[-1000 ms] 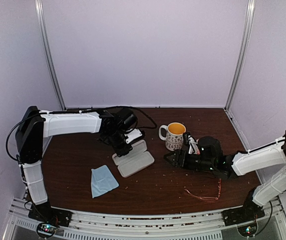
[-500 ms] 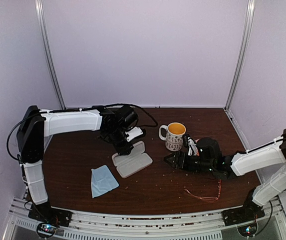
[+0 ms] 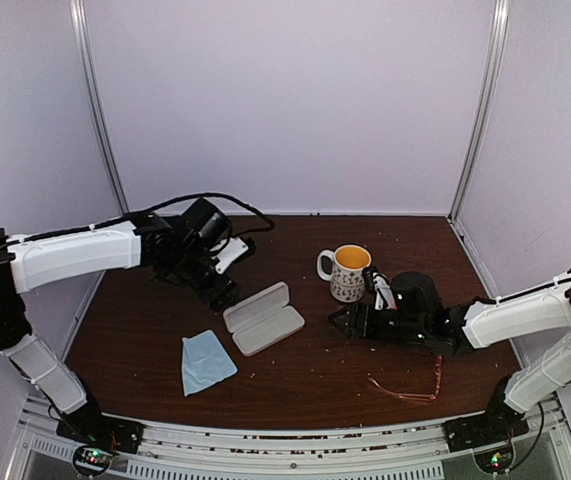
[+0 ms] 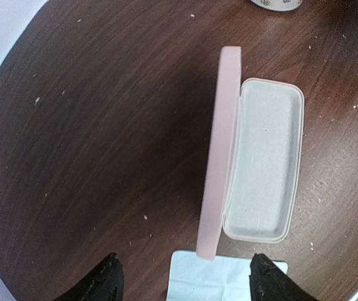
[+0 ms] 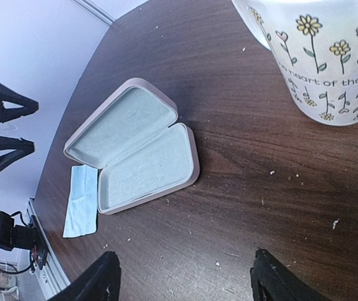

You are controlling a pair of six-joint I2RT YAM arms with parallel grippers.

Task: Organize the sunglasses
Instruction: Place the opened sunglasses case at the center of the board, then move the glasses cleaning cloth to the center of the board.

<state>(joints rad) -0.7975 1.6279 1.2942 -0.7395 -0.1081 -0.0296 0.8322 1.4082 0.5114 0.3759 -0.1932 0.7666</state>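
Sunglasses (image 3: 405,390) lie flat on the surface (image 3: 145,330) at near right, nearer than the right arm (image 3: 510,318) and well apart from the open pink case (image 3: 263,318) at centre. Left jaws apart and empty, just left of the case; right jaws apart and empty, low, right of the case and just near of the mug (image 3: 348,272). Blue cloth (image 3: 205,362) lies near-left of the case

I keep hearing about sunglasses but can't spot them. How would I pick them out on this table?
Start at the dark wooden table and go to its near right part, between the right arm and the front edge. There the sunglasses lie on the wood. Unlike the flowered mug, the open pink case and the light blue cloth, they are only thin reddish wire.
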